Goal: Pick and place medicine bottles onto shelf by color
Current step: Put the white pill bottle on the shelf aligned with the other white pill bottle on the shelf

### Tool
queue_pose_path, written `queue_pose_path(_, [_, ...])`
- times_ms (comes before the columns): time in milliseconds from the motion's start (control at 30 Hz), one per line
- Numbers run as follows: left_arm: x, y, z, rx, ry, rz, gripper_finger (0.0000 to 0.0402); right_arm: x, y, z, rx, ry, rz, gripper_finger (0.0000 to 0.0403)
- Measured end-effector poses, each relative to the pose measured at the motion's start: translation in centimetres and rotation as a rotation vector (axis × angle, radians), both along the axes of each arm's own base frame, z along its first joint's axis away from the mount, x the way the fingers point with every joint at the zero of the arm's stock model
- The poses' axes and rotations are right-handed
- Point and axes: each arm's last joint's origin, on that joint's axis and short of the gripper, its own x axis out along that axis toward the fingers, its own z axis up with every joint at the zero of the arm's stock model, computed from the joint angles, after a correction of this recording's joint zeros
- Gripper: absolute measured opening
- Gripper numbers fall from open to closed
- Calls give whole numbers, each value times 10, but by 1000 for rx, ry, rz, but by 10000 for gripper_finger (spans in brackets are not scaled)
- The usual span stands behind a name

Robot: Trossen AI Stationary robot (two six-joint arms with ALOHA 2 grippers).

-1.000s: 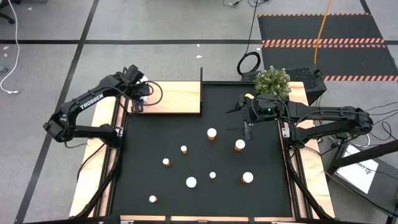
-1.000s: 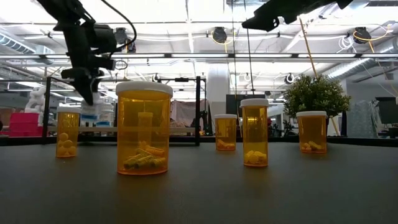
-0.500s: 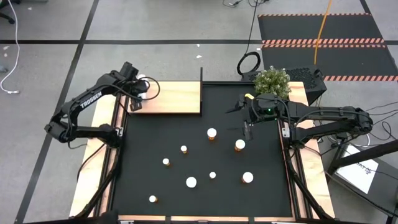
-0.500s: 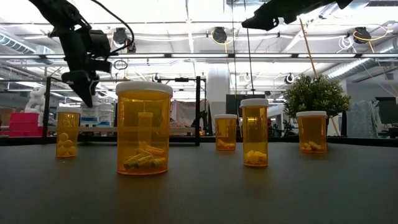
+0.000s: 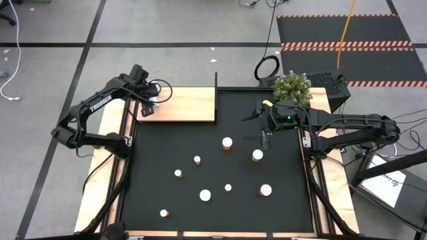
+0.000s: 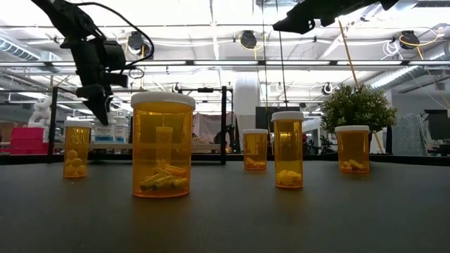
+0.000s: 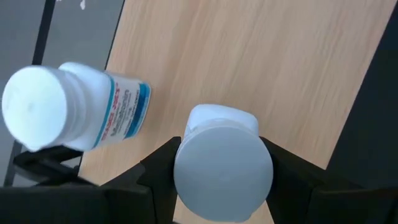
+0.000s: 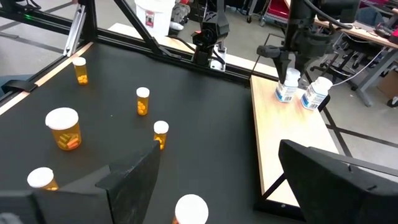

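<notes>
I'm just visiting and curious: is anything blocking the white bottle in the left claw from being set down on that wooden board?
Nothing visible does. The left gripper has its fingers around a white bottle that already stands on the shelf; the other white bottle stands off to one side.

A robotics lab set in a large industrial hall. The low view shows a high ceiling with exposed pipes (image 6: 232, 63), ducts and bright strip lights. From above, the grey floor (image 5: 53, 27) is marked off with black tape lines, and a hazard-striped mat (image 5: 347, 30) lies at 1 o'clock from the bench (image 5: 220, 167), with cables trailing beside it. More benches, stands and office chairs (image 8: 348, 50) fill the room beyond.
</notes>
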Motion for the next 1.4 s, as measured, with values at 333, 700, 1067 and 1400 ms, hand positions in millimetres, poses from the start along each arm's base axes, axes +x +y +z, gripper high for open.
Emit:
queue_pose_path(333, [-3, -4, 2, 5, 22, -26, 189, 0, 0, 0, 0, 0, 0, 320])
queue_pose_path(700, [-3, -4, 3, 3, 20, 5, 189, 0, 0, 0, 2, 0, -1, 320])
queue_pose_path(1067, [-3, -3, 3, 22, 27, 19, 240, 0, 0, 0, 3, 0, -1, 320])
queue_pose_path(1400, [-2, -2, 4, 34, 32, 38, 243, 0, 0, 0, 3, 0, -1, 320])
